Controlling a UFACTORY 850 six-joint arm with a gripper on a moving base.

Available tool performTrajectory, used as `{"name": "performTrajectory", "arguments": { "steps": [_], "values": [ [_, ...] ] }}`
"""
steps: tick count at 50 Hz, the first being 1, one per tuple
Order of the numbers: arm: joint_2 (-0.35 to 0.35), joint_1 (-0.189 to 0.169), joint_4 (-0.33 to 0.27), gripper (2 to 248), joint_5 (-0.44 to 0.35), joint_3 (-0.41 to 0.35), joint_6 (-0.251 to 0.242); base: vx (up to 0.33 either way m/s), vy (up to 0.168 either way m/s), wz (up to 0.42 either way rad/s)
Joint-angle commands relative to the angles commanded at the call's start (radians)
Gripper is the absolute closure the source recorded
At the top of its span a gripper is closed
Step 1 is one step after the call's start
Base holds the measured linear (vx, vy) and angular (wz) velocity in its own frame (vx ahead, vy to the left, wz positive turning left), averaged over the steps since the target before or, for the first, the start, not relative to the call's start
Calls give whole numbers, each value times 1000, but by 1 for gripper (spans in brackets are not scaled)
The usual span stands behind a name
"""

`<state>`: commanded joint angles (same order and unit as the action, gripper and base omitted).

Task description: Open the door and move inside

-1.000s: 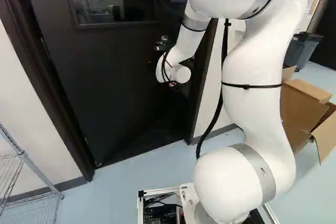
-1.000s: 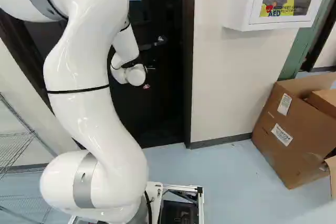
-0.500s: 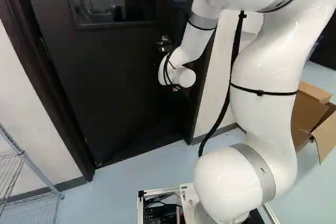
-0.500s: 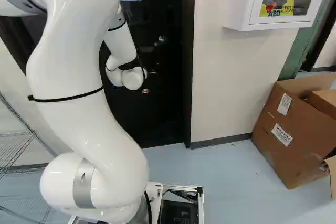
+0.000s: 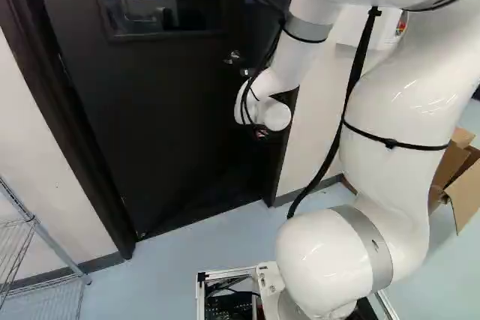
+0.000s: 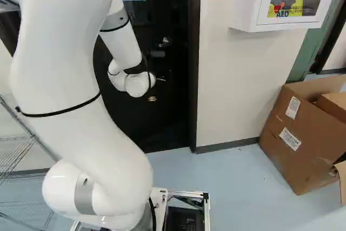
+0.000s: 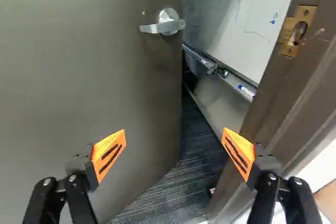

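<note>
The gripper (image 5: 260, 133) is holding its two fingers spread wide, with nothing pinched between the orange pads (image 7: 108, 154). One finger is reaching out in front of the door (image 7: 79, 77), the other in front of the door frame (image 7: 273, 108) (whether either is touching, I cannot tell). The door is standing ajar, and its lever handle (image 7: 169, 23) is sitting ahead of the fingers, near the door's free edge. Through the gap, dark carpet (image 7: 178, 192) is showing, and past it a whiteboard (image 7: 226, 19) is bearing blue drawings, with a marker (image 7: 247, 91) lying on its ledge. A brass strike plate (image 7: 305, 12) is facing the gap from the frame.

Farther out, the white arm (image 5: 397, 95) is rising from the base and bending toward the door, whose dark window (image 5: 187, 13) is filling the top of the left base view. A wire rack (image 5: 34, 221) is standing at that view's left. At the right of the right base view, a white cabinet (image 6: 254, 17) is hanging on the pale wall (image 6: 227, 90), and a cardboard box (image 6: 292, 139) is resting on the light blue floor (image 6: 238, 187) below.
</note>
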<state>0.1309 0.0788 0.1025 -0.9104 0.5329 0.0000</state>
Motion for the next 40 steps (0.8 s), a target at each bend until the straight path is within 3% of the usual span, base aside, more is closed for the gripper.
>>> {"name": "performTrajectory", "arguments": {
  "steps": [40],
  "values": [
    [-208, -22, 7, 3, 1, -215, 0, 0, 0, 0]
  ]
}}
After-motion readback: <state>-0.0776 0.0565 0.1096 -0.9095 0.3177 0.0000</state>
